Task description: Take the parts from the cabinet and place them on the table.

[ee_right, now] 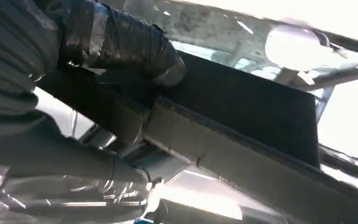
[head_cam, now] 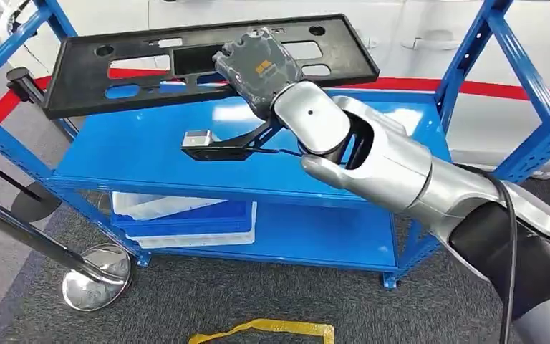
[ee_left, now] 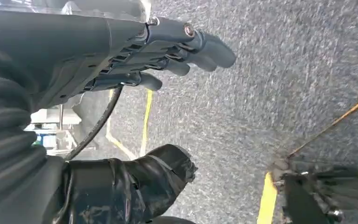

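Black plastic panel (head_cam: 186, 68), long and flat with several cut-outs, is the part being taken: it hangs lifted above the top shelf of the blue cabinet (head_cam: 136, 154), tilted, with its left end lower, and touches no shelf that I can see. The right robot hand (head_cam: 258, 68) is clamped on it near the middle of its length; in the right wrist view the thick thumb (ee_right: 121, 46) presses on one face of the panel (ee_right: 242, 112) while the darker fingers lie under it, though glare there makes the exact contact hard to read.

Lower in the cabinet sits a blue and white bin (head_cam: 186, 218) on the bottom shelf. A small silver and black camera is fixed to the right wrist, above the top shelf.

The left robot hand (ee_left: 168, 51) hangs over grey carpet with its fingers apart and nothing in them.

Since the panel is long and held at one spot, it will probably want to swing. The lift should go slowly, keeping both ends clear of the blue uprights (head_cam: 465, 64) before the body turns away, and the grip should stay firm so the lower end does not drag across the shelf.
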Tool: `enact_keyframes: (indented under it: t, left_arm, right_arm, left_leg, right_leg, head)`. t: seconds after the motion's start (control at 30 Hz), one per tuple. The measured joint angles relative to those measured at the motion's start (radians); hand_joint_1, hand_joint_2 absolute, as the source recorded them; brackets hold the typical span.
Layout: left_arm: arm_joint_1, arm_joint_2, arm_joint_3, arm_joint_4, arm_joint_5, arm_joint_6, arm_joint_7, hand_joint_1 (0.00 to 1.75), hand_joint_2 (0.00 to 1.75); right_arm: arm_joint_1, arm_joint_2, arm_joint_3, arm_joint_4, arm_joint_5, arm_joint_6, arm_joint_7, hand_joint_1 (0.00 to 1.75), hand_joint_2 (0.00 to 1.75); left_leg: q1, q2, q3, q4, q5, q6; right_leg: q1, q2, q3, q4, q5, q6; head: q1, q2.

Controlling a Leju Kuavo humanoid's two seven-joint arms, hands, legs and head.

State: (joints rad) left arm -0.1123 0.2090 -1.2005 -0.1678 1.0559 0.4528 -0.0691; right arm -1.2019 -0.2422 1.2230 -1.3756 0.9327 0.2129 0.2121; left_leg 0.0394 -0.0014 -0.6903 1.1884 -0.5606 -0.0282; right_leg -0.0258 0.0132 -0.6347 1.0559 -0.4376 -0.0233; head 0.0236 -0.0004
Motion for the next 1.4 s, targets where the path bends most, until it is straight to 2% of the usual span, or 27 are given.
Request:
enact_keyframes:
  t: [0.07,0.1,0.2,0.23,0.3,0.37,0.4,0.43,0.47,0.53,0.57,0.63,0.7,0.73,0.77,0.8,0.9,0.93,0.97,1.03,1.1,1.13,1.2,1.23,1.27,1.3,1.4]
  left_arm:
    - [-0.001,0.000,0.000,0.000,0.000,0.001,0.003,0.00,1.75]
    - [-0.001,0.000,0.000,0.000,-0.001,0.001,0.005,0.00,1.75]
    - [-0.004,0.000,0.000,0.000,-0.002,0.002,0.007,0.00,1.75]
    - [-0.008,0.005,0.000,0.000,-0.002,0.002,0.007,0.00,1.75]
    - [-0.009,0.008,0.000,0.000,-0.002,0.002,0.007,0.00,1.75]
    - [-0.010,0.010,0.000,0.000,-0.006,0.003,0.007,0.00,1.75]
    - [-0.009,0.011,0.001,0.000,-0.007,0.003,0.007,0.00,1.75]
    - [-0.010,0.011,0.001,0.000,-0.007,0.003,0.007,0.00,1.75]
    - [-0.010,0.011,0.000,0.000,-0.008,0.002,0.008,0.00,1.75]
    - [-0.010,0.011,0.001,0.000,-0.008,0.002,0.009,0.00,1.75]
    - [-0.010,0.010,0.001,0.000,-0.009,0.000,0.012,0.00,1.75]
    - [-0.010,0.007,0.001,0.000,-0.009,-0.001,0.018,0.00,1.75]
    - [-0.010,0.005,0.001,0.000,-0.009,-0.001,0.023,0.00,1.75]
    - [-0.010,0.005,0.001,0.000,-0.009,-0.001,0.024,0.00,1.75]
    - [-0.009,0.005,0.001,0.000,-0.009,-0.001,0.025,0.00,1.75]
    - [-0.008,0.005,0.001,0.000,-0.009,-0.002,0.026,0.00,1.75]
    - [-0.003,0.006,0.001,0.001,-0.009,-0.003,0.027,0.00,1.75]
    - [-0.004,0.006,0.000,0.001,-0.009,-0.003,0.029,0.00,1.75]
    - [-0.005,0.005,0.000,0.001,-0.009,-0.004,0.029,0.00,1.75]
    - [-0.006,0.005,0.000,0.001,-0.009,-0.004,0.029,0.00,1.75]
    - [-0.006,0.004,0.001,0.001,-0.009,-0.004,0.029,0.00,1.75]
    - [-0.006,0.004,0.001,0.001,-0.009,-0.004,0.029,0.00,1.75]
    - [-0.007,0.003,0.001,0.001,-0.009,-0.004,0.030,0.00,1.75]
    - [-0.009,0.003,0.000,0.001,-0.009,-0.004,0.030,0.00,1.75]
    - [-0.013,0.004,0.000,0.001,-0.009,-0.004,0.030,0.00,1.75]
    - [-0.014,0.004,0.001,0.001,-0.010,-0.004,0.030,0.00,1.75]
    - [-0.014,0.003,0.001,0.001,-0.012,-0.004,0.034,0.00,1.75]
  right_arm:
    - [0.002,0.000,0.000,0.000,0.000,-0.001,0.000,1.75,1.75]
    - [0.002,0.000,0.000,0.000,0.000,-0.001,0.000,1.75,1.75]
    - [0.001,0.000,0.000,0.000,0.000,-0.002,0.000,1.75,1.75]
    - [-0.001,0.000,0.000,0.000,0.000,-0.002,0.000,1.75,1.75]
    - [-0.004,0.000,-0.001,0.000,0.000,-0.003,0.000,1.75,1.75]
    - [-0.004,0.000,0.000,-0.001,0.000,-0.004,-0.001,1.75,1.75]
    - [-0.003,0.000,-0.001,0.000,0.000,-0.003,-0.002,1.75,1.75]
    - [-0.004,-0.002,-0.001,0.000,0.000,-0.004,-0.002,1.75,1.75]
    - [-0.007,-0.002,-0.001,0.000,-0.001,-0.003,-0.002,1.75,1.75]
    - [-0.008,-0.002,0.000,0.000,-0.002,-0.003,-0.002,1.75,1.75]
    - [-0.004,-0.002,0.000,0.000,-0.002,-0.003,-0.002,1.75,1.75]
    - [-0.001,-0.002,0.000,0.000,-0.003,-0.003,-0.002,1.75,1.75]
    - [-0.001,-0.002,0.000,0.000,-0.003,-0.003,-0.002,1.75,1.75]
    - [-0.002,-0.002,0.000,0.000,-0.004,-0.003,-0.002,1.75,1.75]
    - [-0.003,-0.002,0.000,0.000,-0.006,-0.003,-0.002,1.75,1.75]
    - [0.000,0.000,0.000,-0.002,-0.009,-0.004,-0.002,1.75,1.75]
    - [0.002,0.000,0.000,0.000,-0.013,-0.003,-0.002,1.75,1.75]
    - [0.001,0.000,0.000,0.000,-0.014,-0.003,-0.002,1.75,1.75]
    - [0.001,0.002,-0.001,-0.002,-0.014,-0.003,-0.002,1.75,1.75]
    - [0.001,0.002,0.000,-0.001,-0.014,-0.003,-0.002,1.75,1.75]
    - [0.004,0.002,0.000,-0.001,-0.014,-0.003,-0.002,1.75,1.75]
    - [0.005,0.002,0.000,-0.001,-0.014,-0.003,-0.002,1.75,1.75]
    - [0.004,0.002,0.000,-0.001,-0.014,-0.003,-0.002,1.75,1.75]
    - [0.003,0.002,0.000,-0.001,-0.014,-0.003,-0.002,1.75,1.75]
    - [0.002,0.003,-0.001,-0.002,-0.016,-0.004,-0.002,1.75,1.75]
    - [0.001,0.002,-0.003,-0.001,-0.018,-0.003,-0.002,1.75,1.75]
    - [0.003,0.003,-0.002,-0.001,-0.021,0.002,-0.002,1.75,1.75]
  left_leg:
    - [-0.003,0.000,-0.038,0.129,-0.057,0.003]
    - [-0.007,0.000,-0.027,0.135,-0.049,0.008]
    - [-0.022,-0.001,0.095,-0.042,0.032,0.038]
    - [-0.034,-0.001,0.149,-0.139,0.025,0.061]
    - [-0.044,-0.002,0.160,-0.161,0.043,0.055]
    - [-0.050,-0.004,0.152,-0.170,0.057,0.060]
    - [-0.038,0.000,0.144,-0.198,0.078,0.064]
    - [-0.036,0.008,0.150,-0.205,0.095,0.062]
    - [-0.035,0.008,0.138,-0.212,0.107,0.070]
    - [-0.034,0.010,0.113,-0.210,0.128,0.073]
    - [-0.034,0.011,0.100,-0.209,0.136,0.072]
    - [-0.029,0.011,0.070,-0.200,0.153,0.066]
    - [-0.019,0.011,0.039,-0.183,0.164,0.053]
    - [-0.018,0.010,0.028,-0.173,0.168,0.047]
    - [-0.020,0.009,0.012,-0.164,0.172,0.041]
    - [-0.018,0.009,0.012,-0.166,0.183,0.032]
    - [-0.018,0.005,0.007,-0.185,0.215,0.010]
    - [-0.013,0.005,-0.007,-0.177,0.192,0.007]
    - [-0.014,0.006,-0.022,-0.142,0.141,0.003]
    - [-0.012,0.006,-0.060,0.014,0.022,-0.005]
    - [-0.012,0.006,-0.075,0.125,-0.009,-0.009]
    - [-0.012,0.006,-0.055,0.124,0.011,-0.008]
    - [-0.013,0.006,0.038,0.013,0.068,-0.001]
    - [-0.013,0.005,0.105,-0.075,0.080,0.005]
    - [-0.018,0.003,0.167,-0.157,0.050,0.009]
    - [-0.022,-0.002,0.180,-0.197,0.049,0.016]
    - [-0.028,-0.004,0.152,-0.196,0.080,0.031]
  right_leg:
    - [0.011,0.000,-0.016,0.001,0.012,-0.007]
    - [0.017,0.000,-0.026,0.003,0.018,-0.009]
    - [0.028,0.001,-0.043,0.004,0.034,-0.010]
    - [0.026,0.000,-0.046,0.004,0.041,-0.010]
    - [0.023,-0.005,-0.049,-0.004,0.056,0.003]
    - [0.017,-0.005,-0.052,-0.015,0.076,0.014]
    - [0.025,-0.003,-0.056,-0.021,0.082,0.022]
    - [0.022,-0.004,-0.065,-0.010,0.051,0.026]
    - [0.023,-0.005,-0.077,0.035,-0.009,0.029]
    - [0.018,-0.006,-0.114,0.184,-0.115,0.036]
    - [0.015,-0.006,-0.123,0.244,-0.137,0.040]
    - [0.009,-0.008,-0.092,0.257,-0.108,0.047]
    - [0.003,-0.009,0.009,0.130,-0.049,0.056]
    - [0.000,-0.009,0.068,0.053,-0.048,0.057]
    - [0.005,-0.008,0.107,-0.017,-0.079,0.057]
    - [0.012,-0.003,0.097,-0.012,-0.071,0.038]
    - [0.010,-0.004,0.082,-0.029,-0.046,0.017]
    - [0.005,-0.008,0.075,-0.037,-0.028,0.009]
    - [0.003,-0.005,0.063,-0.041,-0.016,0.000]
    - [0.005,-0.008,0.037,-0.038,0.004,-0.007]
    - [0.007,-0.009,0.012,-0.032,0.020,-0.006]
    - [0.008,-0.009,-0.002,-0.029,0.028,-0.005]
    - [0.009,-0.009,-0.024,-0.027,0.046,-0.001]
    - [0.009,-0.008,-0.030,-0.027,0.055,0.003]
    - [0.014,-0.008,-0.035,-0.030,0.062,0.011]
    - [0.013,-0.010,-0.038,-0.032,0.074,0.016]
    - [0.012,-0.008,-0.044,-0.054,0.110,0.033]
  head:
    - [0.000,0.000]
    - [0.000,0.000]
    - [0.000,0.000]
    - [0.002,0.000]
    - [0.001,0.000]
    - [-0.002,0.000]
    - [-0.001,0.000]
    - [-0.002,0.000]
    - [0.003,0.000]
    - [0.004,0.000]
    - [0.003,0.000]
    - [0.004,0.000]
    - [0.004,0.000]
    - [0.005,0.000]
    - [0.005,0.000]
    - [0.002,0.000]
    - [0.012,0.000]
    - [0.010,0.000]
    - [0.006,0.000]
    - [0.006,0.000]
    - [0.006,0.000]
    - [0.005,0.000]
    - [0.006,0.000]
    - [0.005,0.000]
    - [0.005,0.000]
    - [0.009,0.000]
    - [0.006,0.000]
